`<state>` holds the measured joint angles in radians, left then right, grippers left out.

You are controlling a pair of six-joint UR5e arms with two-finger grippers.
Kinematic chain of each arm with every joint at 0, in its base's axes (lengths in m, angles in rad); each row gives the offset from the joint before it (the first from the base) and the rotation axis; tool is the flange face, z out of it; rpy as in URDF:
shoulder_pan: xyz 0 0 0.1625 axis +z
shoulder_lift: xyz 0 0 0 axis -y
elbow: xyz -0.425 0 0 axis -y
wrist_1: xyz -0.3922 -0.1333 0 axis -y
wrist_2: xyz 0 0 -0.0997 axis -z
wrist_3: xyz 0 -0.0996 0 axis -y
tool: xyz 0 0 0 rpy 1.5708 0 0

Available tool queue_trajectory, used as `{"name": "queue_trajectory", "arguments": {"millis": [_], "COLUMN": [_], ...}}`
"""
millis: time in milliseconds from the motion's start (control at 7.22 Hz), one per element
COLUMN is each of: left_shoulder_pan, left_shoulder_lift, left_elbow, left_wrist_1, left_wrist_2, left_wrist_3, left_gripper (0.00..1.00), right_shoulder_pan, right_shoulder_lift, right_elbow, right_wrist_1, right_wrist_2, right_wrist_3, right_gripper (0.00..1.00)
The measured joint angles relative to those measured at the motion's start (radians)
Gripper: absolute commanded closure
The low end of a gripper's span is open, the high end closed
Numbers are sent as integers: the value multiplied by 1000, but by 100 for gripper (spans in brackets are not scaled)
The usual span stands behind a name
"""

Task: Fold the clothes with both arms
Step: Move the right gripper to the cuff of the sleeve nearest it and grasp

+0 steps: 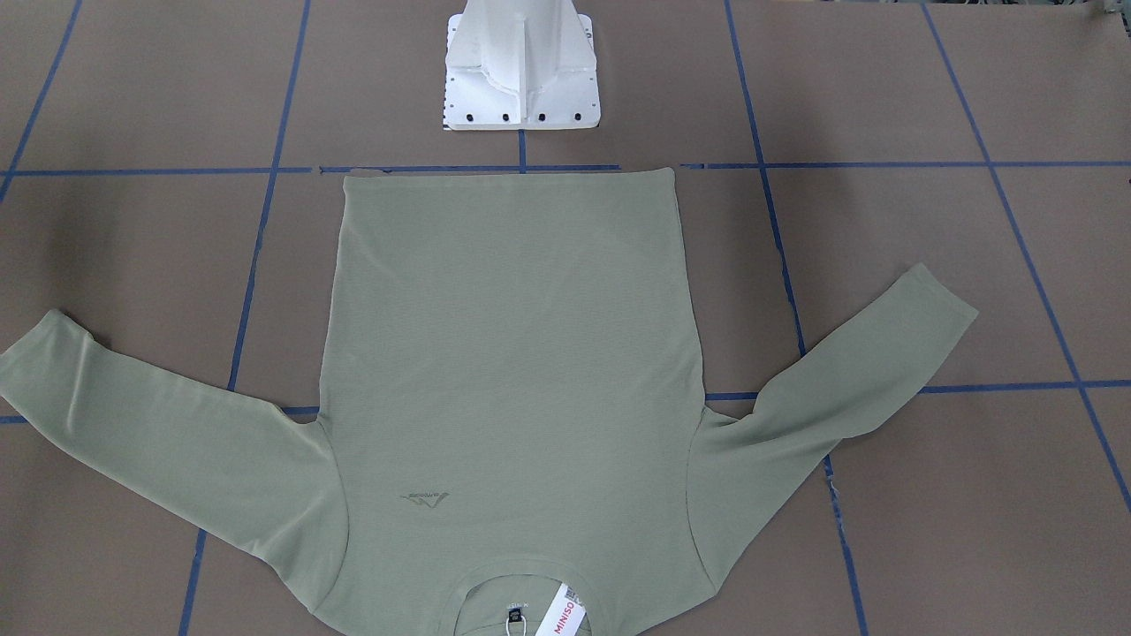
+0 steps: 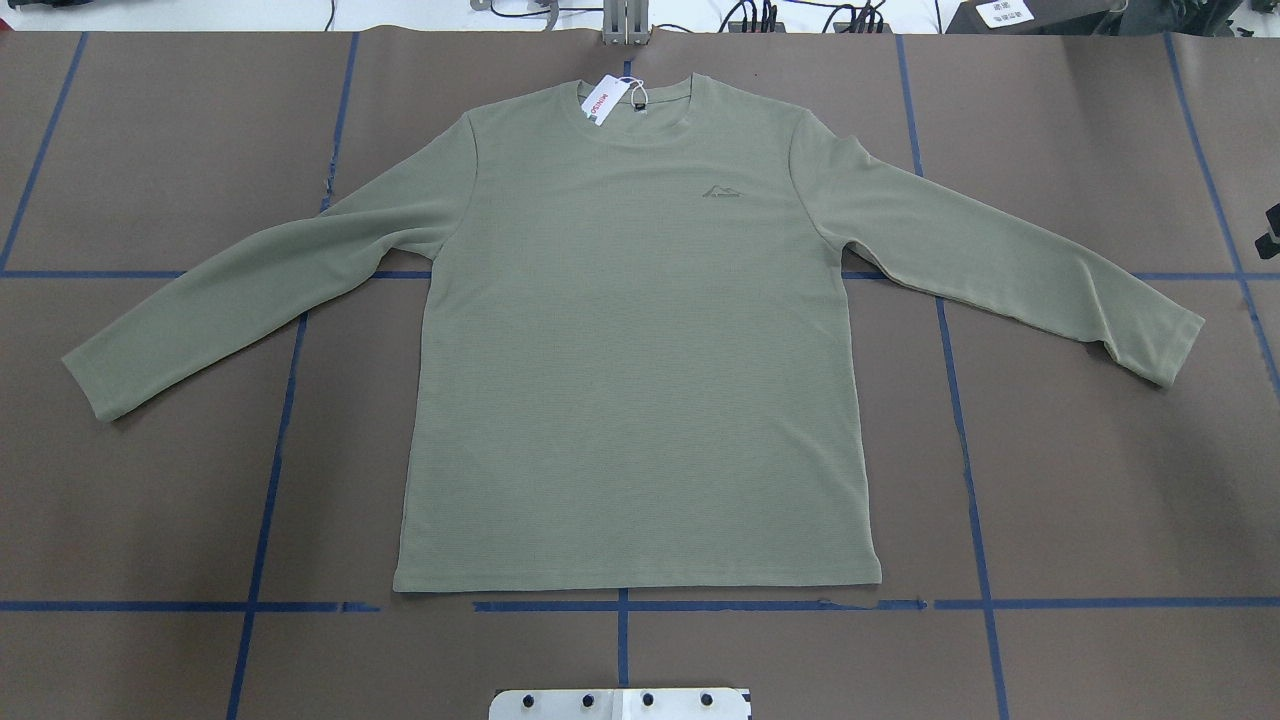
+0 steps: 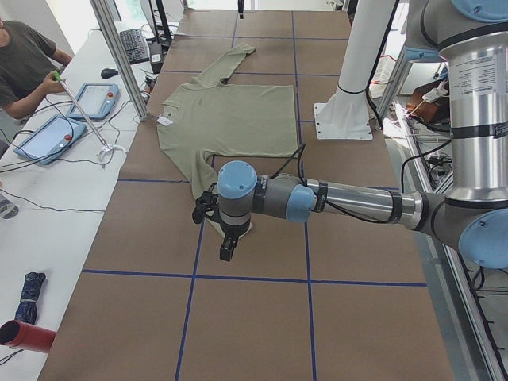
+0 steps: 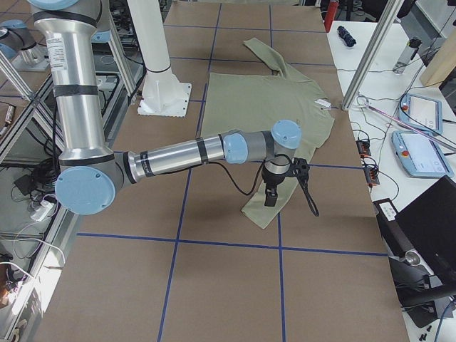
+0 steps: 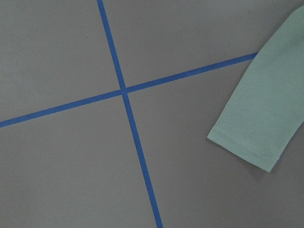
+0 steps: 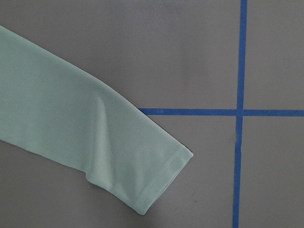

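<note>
Side views catch black left gripper (image 3: 226, 248), black right gripper (image 4: 271, 196), seemingly hovering — how far open, cannot tell; sage-green long-sleeve knit shirt (image 2: 640, 350) lies lengthwise, collar away from robot.

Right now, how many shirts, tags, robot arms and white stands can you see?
Sage-green long-sleeve knit shirt: 1
White paper hang tag at its collar: 1
Silver-tube robot arms: 2, the left arm and the right arm
White metal pedestal base: 1
Total: 5

1. We read "MINISO", in red letters, on the white hang tag (image 1: 566, 611) at the collar of the shirt (image 1: 512, 353).
2. We cannot read the small lettering of the chest logo (image 2: 722, 190).
</note>
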<state>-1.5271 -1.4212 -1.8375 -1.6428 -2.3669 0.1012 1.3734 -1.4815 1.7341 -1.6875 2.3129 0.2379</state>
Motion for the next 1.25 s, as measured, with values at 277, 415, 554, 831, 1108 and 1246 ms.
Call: {"name": "queue_trajectory", "arguments": {"millis": [277, 415, 554, 831, 1108, 1246], "left_shoulder_pan": [-1, -2, -3, -3, -4, -4], "left_shoulder_lift": [-11, -18, -23, -31, -32, -29], "left_elbow": [-4, -3, -7, -14, -15, -17], "left_wrist_1": [1, 1, 1, -4, -47, -61], "left_wrist_2": [1, 5, 9, 10, 5, 5], "left_wrist_3": [0, 0, -1, 1, -5, -5], "left_gripper": [0, 0, 0, 0, 0, 0], "right_shoulder_pan": [1, 1, 1, 0, -10, -20], "right_shoulder_lift": [-6, -7, -6, -2, 1, -3], "right_elbow": [-1, -2, 2, 15, 8, -27], "right_wrist_1": [0, 0, 1, 2, 55, 130], "right_wrist_2": [1, 0, 0, 22, 34, 35], "right_wrist_3": [0, -1, -1, 2, 13, 21], "right_gripper": [0, 0, 0, 0, 0, 0]}}
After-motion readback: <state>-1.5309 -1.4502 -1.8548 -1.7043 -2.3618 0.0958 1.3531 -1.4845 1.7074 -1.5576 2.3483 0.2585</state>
